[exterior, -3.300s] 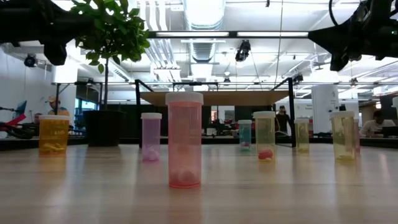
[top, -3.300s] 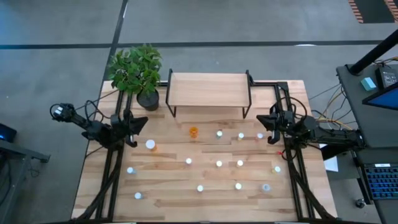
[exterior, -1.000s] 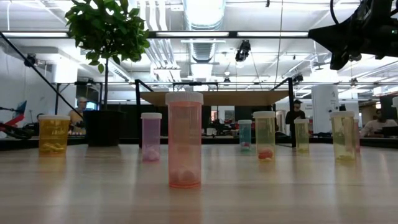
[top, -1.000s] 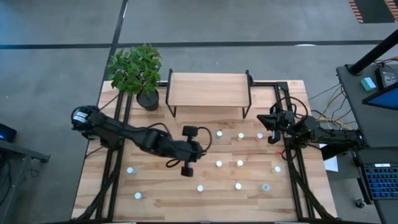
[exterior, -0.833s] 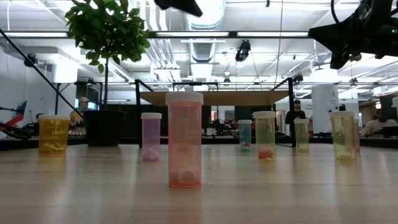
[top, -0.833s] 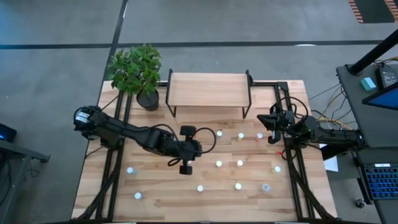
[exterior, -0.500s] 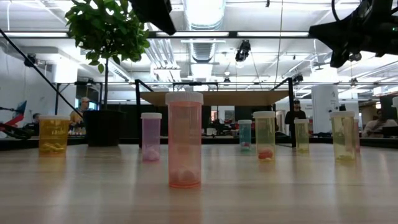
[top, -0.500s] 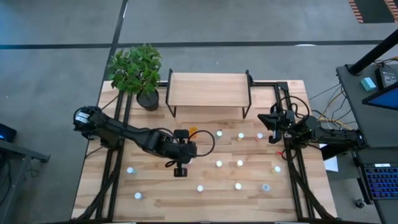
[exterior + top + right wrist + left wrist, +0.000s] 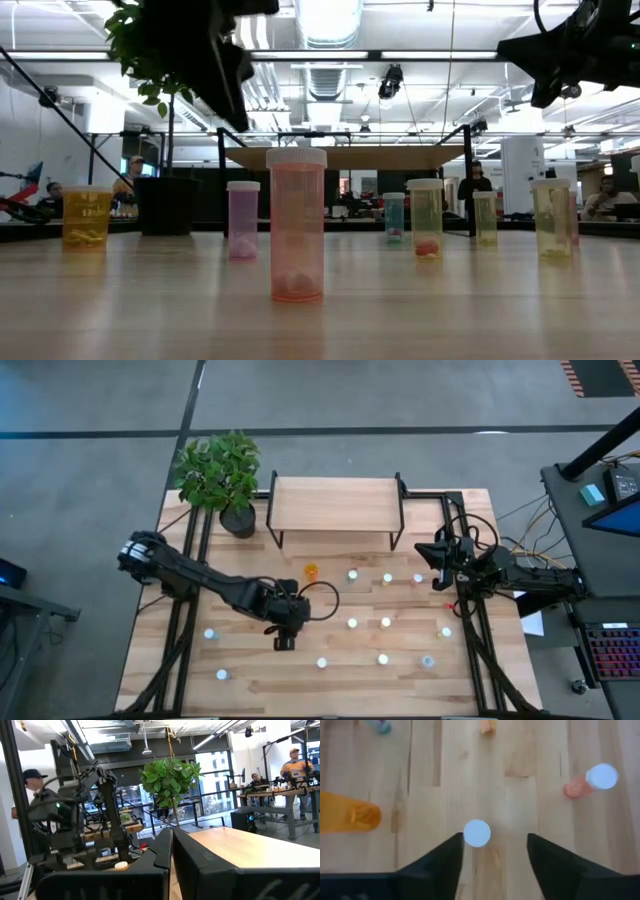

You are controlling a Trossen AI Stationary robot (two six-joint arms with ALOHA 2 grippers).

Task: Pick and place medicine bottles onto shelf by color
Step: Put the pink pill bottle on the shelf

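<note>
Wooden planks make up the surface [image 9: 250,670], seen from above with small white-capped bottles [image 9: 352,623] scattered across its middle and near side, and one uncapped orange bottle [image 9: 310,571] just in front of the shelf [image 9: 335,505]. That shelf, pale wood on thin black legs, stands at the far edge with its top bare, beside a potted plant [image 9: 220,475]. The left claw [image 9: 283,632] reaches over the middle of the surface; the right claw [image 9: 437,565] waits at the right edge. At table height, a tall pink bottle [image 9: 297,224] with a pale cap stands nearest, flanked by an orange one [image 9: 86,216], a smaller pink one [image 9: 243,220] and, to the right, yellow-green ones [image 9: 425,218] and a small blue one [image 9: 394,217], the shelf behind them. Left wrist view: the left claw [image 9: 493,851] hangs released, fingers [image 9: 444,860] spread either side of a white cap [image 9: 477,833], not touching it; a pink bottle [image 9: 590,781] and the orange one [image 9: 349,815] stand near. Right wrist view: the right claw [image 9: 172,851] is clenched on nothing, pointing across at the plant.
</note>
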